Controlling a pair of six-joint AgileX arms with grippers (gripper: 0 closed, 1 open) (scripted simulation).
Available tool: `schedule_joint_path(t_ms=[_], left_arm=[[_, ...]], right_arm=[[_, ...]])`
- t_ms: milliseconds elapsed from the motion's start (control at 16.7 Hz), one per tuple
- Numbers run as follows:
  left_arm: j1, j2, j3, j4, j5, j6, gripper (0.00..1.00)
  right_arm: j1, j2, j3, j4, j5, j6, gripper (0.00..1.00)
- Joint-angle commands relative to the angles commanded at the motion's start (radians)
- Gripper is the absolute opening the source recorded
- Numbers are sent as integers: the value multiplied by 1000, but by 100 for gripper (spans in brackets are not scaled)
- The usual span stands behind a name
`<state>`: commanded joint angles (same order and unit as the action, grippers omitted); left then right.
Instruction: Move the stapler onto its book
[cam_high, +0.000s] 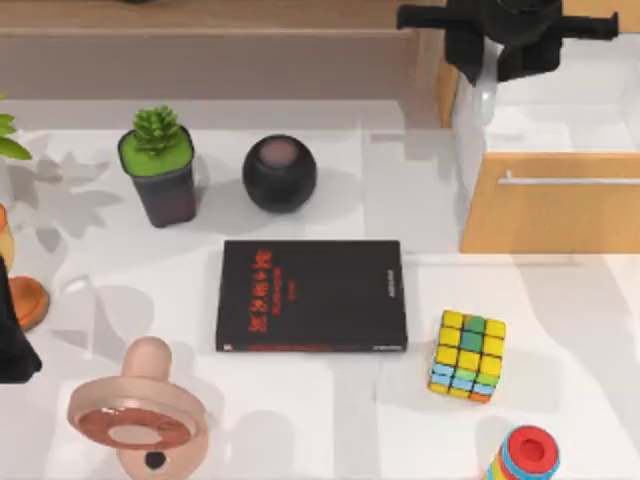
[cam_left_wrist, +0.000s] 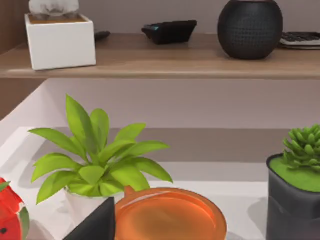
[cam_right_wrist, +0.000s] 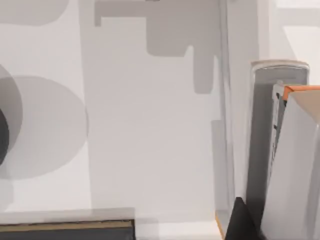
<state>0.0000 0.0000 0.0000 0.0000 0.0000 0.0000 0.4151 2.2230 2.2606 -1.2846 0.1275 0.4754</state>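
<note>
Pale stapler (cam_high: 486, 100) clenched upright in our right gripper (cam_high: 487, 88) over open drawer (cam_high: 560, 200); black book (cam_high: 312, 296) well apart at table centre; left arm parked at left edge.

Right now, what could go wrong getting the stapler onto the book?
1. The stapler is by the left wall of the drawer, under the right gripper; it might catch that wall coming out.
2. The way to the book passes the black sphere; a low swing could knock it.
The left gripper is parked at the table's left edge.

Bare book (cam_high: 311, 296) cover — cube (cam_high: 467, 356) (beside)
</note>
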Motion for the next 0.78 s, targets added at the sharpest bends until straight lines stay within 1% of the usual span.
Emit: schedule_joint_path(t_ms=[480, 780], left_arm=[[0, 0, 0, 0, 0, 0, 100], [0, 0, 0, 0, 0, 0, 100]], right_arm=[[261, 123, 25, -30, -17, 235, 0], [357, 206, 8, -50, -32, 321, 0]])
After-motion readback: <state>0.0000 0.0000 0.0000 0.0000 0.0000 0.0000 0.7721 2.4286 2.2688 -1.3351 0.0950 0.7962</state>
